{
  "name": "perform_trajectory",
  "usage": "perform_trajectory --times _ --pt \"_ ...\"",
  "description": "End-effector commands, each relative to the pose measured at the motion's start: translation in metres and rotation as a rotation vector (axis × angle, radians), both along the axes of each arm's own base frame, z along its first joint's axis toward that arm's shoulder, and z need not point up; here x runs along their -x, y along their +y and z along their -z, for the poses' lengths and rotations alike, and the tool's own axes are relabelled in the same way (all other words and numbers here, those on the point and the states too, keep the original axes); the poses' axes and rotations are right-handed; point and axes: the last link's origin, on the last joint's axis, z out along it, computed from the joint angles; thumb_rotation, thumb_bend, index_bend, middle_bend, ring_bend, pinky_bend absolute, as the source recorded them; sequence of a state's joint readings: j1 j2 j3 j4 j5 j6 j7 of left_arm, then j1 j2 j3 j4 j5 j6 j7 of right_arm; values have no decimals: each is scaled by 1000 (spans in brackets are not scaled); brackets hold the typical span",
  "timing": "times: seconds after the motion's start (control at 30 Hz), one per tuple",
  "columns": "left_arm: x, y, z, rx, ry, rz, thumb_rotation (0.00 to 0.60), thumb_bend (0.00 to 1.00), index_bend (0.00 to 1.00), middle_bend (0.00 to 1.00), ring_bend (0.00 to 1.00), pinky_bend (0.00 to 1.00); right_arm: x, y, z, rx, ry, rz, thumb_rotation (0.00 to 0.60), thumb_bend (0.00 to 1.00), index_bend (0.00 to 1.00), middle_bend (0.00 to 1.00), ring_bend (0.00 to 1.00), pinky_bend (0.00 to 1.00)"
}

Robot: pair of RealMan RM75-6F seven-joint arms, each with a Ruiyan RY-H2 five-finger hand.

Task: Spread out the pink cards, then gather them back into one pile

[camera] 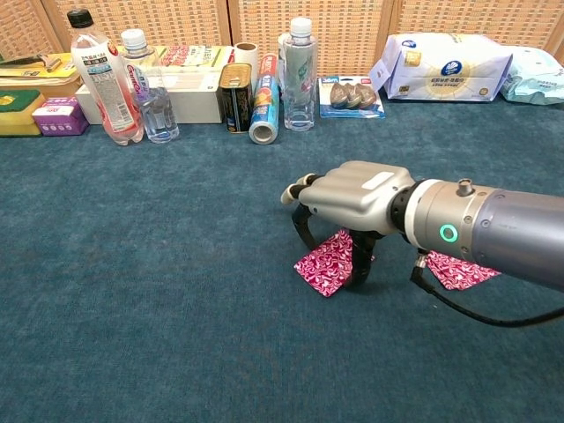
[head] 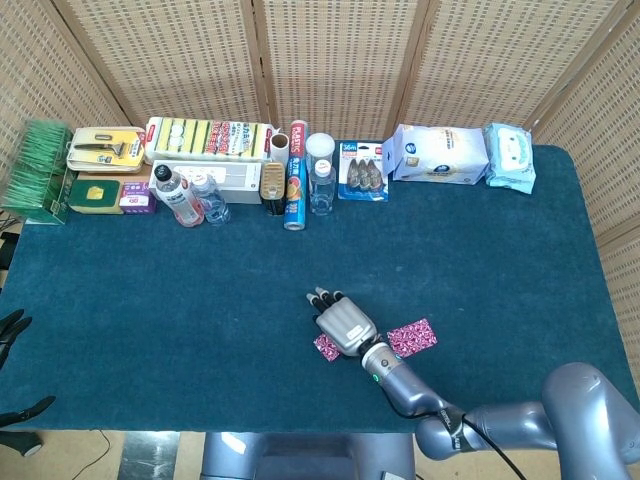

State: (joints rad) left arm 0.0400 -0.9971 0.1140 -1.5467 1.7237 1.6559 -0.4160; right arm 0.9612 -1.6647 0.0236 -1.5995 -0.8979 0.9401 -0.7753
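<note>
the right hand (camera: 348, 211) stands palm-down over the nearer pink card (camera: 326, 263), its fingers (camera: 304, 231) curled toward the cloth and its thumb planted by the card's right edge. whether the tips press the card or just stand around it is hard to tell from the chest view, so i cannot say if it grips anything; from the head view the hand (head: 341, 323) covers most of that card (head: 325, 347). the left hand shows only as dark fingers at the frame's edge (head: 12, 330), apart and holding nothing.

just to the right, past the wrist, lies a second pink card (head: 412, 337) — flat on the blue tablecloth (head: 180, 300), apart from the first and partly hidden by the forearm in the chest view (camera: 458, 269).

as a judgement: with two pink patches lying separate, the spreading looks done and the gathering is what remains — the card under the hand must be brought onto or beside the other. how many cards are in each patch cannot be told.

far back, bottles (camera: 101, 75), a can (camera: 235, 97), and wipes packs (camera: 445, 66) line the table's rear edge, well apart from the work.
</note>
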Motion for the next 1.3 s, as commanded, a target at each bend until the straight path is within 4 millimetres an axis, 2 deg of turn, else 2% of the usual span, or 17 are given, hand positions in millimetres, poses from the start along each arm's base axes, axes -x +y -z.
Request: perform_trajectory --times 0.03,0.37,0.47,0.53,0.93,1.3 --pt "0 0 0 1 0 1 600 72 0 0 0 0 1 0 -5 12 1 0 600 169 461 94 61 217" --pt "0 -1 1 4 1 3 600 72 0 0 0 0 8 -2 -24 49 14 4 600 170 462 94 62 217" --pt "0 -1 1 6 3 4 600 72 0 0 0 0 15 -5 -36 73 20 23 600 170 462 94 61 217" --pt "-1 0 2 10 5 5 600 72 0 0 0 0 30 -9 -51 108 29 62 600 170 462 94 61 217" --pt "-2 0 3 18 9 7 600 72 0 0 0 0 67 -6 -87 141 33 142 600 170 464 94 61 217" --pt "-3 -2 4 20 10 9 600 72 0 0 0 0 87 -4 -89 134 41 184 600 170 464 94 61 217"
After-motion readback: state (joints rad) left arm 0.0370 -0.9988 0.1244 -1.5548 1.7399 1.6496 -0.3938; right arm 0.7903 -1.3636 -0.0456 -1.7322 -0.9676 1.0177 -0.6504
